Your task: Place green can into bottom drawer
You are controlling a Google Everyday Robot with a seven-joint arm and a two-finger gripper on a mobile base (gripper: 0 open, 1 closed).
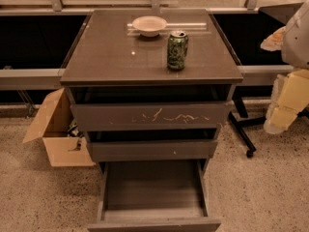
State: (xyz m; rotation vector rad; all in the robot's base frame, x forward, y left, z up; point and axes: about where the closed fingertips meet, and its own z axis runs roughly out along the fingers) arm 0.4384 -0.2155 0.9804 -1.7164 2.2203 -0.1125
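Green can [177, 50] stands upright on the tabletop [116, 57], right of centre and towards the front edge, just in front of and to the right of a shallow white bowl [149, 25]; the two are near but not touching. Bottom drawer [153, 187] is pulled out, interior bare as far as visible. The two drawers above, the scratched drawer [149, 116] and the shallow drawer [152, 150], sit slightly out but less far. Gripper [288, 100] hangs at the right edge of the view, well apart from the can and higher than the tabletop, holding nothing. It shows only as pale yellowish blocks, but it is fully open. Handling judgement: a small aluminium drink can, light, with thin walls that will dent under a hard squeeze. Full or empty cannot be read, so allow for either weight. The printed skin is smooth and likely slippery. It is tall relative to its base, so a nudge from the side could tip it or send it rolling off the edge. Best hold: jaws across the cylindrical body at about mid-height, coming in from the front or right where the bowl is clear, with moderate force. Avoid the tapered silver top. Cardboard box [55, 129] on the floor to the left is not in the way.
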